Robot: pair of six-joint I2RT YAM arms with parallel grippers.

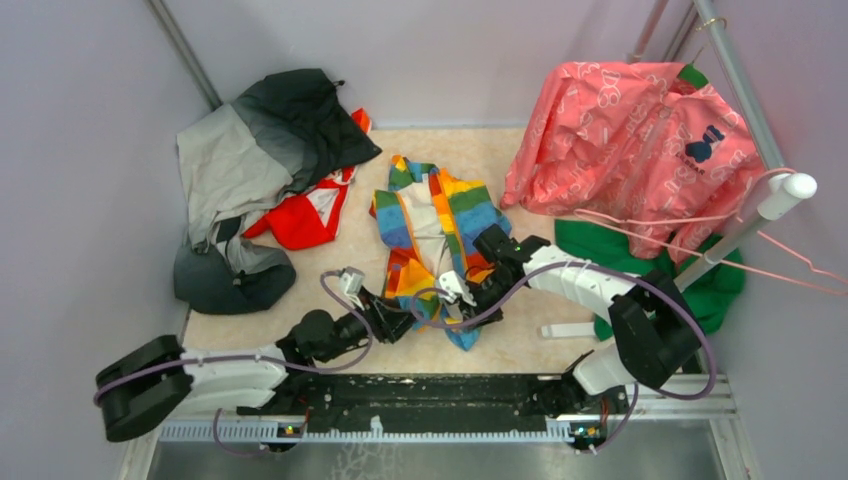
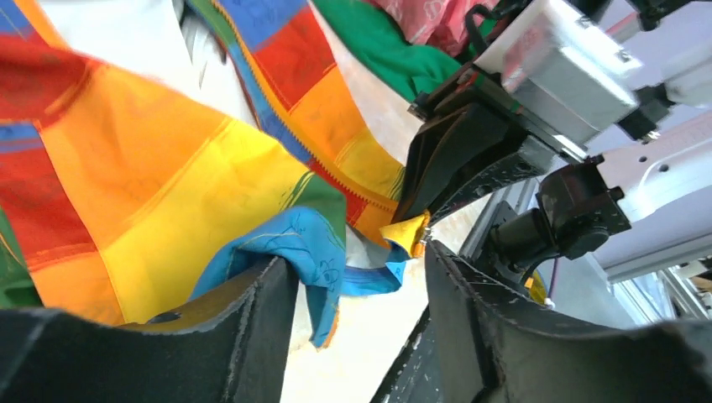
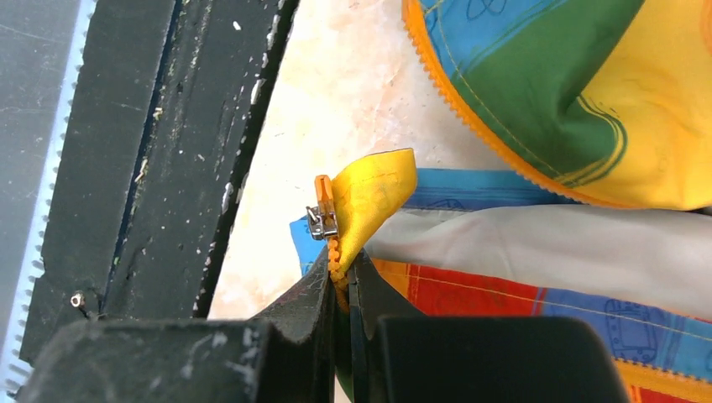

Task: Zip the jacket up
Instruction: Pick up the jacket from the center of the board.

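The right gripper [image 3: 340,270] is pinched tight on the orange zipper tape [image 3: 335,248] just below the slider [image 3: 321,220], at the near hem of the jacket [image 1: 440,225]. The left gripper [image 2: 359,256] stands wide, with a blue hem corner hanging between its fingers. The jacket lies open in the middle of the table [image 1: 480,150], its length running near to far, with the collar at the far end and the hem toward the arms.

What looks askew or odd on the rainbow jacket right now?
The rainbow-striped soft jacket lies open and crumpled, and its yellow bottom corner is folded over beside the small metal zipper slider, where the right gripper pinches the orange zipper tape.
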